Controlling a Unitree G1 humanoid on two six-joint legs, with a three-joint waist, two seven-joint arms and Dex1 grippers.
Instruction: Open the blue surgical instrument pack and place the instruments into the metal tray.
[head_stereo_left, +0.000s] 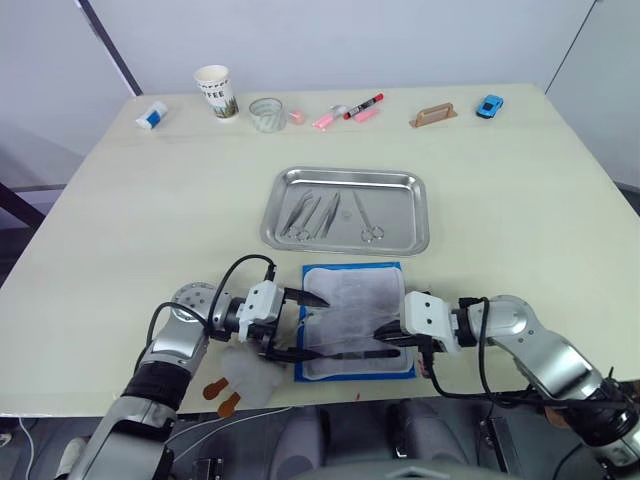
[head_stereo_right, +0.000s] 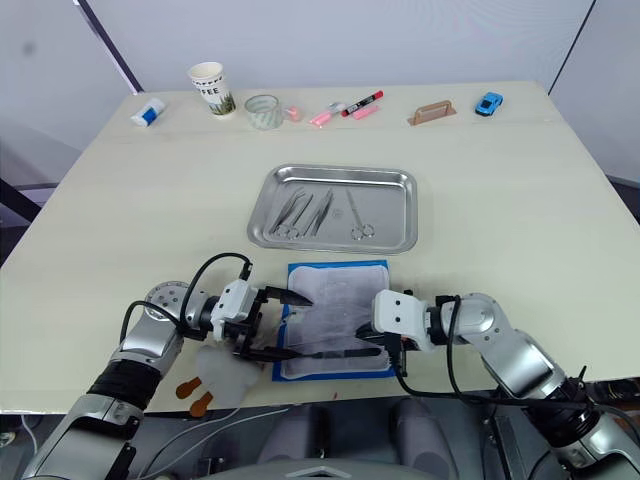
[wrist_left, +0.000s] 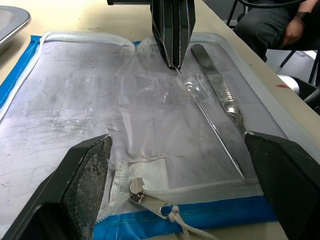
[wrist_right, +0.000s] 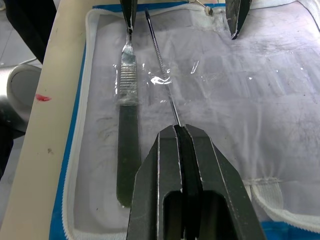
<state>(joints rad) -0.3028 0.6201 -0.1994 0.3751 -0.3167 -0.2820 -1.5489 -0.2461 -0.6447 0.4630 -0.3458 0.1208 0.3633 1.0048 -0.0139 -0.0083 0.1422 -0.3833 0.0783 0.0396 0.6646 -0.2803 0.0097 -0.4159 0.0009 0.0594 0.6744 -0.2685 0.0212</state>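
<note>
Overhead, the blue surgical instrument pack (head_stereo_left: 357, 320) lies open just before the metal tray (head_stereo_left: 346, 210), which holds four instruments (head_stereo_left: 313, 215). Left gripper (head_stereo_left: 309, 325) spreads wide over the lining. Closer, the right wrist view shows the right gripper (wrist_right: 181, 131) pinched on a thin probe (wrist_right: 161, 65), beside a flat handle (wrist_right: 127, 120): two left.

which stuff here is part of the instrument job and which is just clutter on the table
Job things:
- blue surgical instrument pack, lying open
- instruments: some in the tray, two on the pack
- metal tray

Just lying about:
- paper cup
- glass jar
- markers
- toy car
</note>
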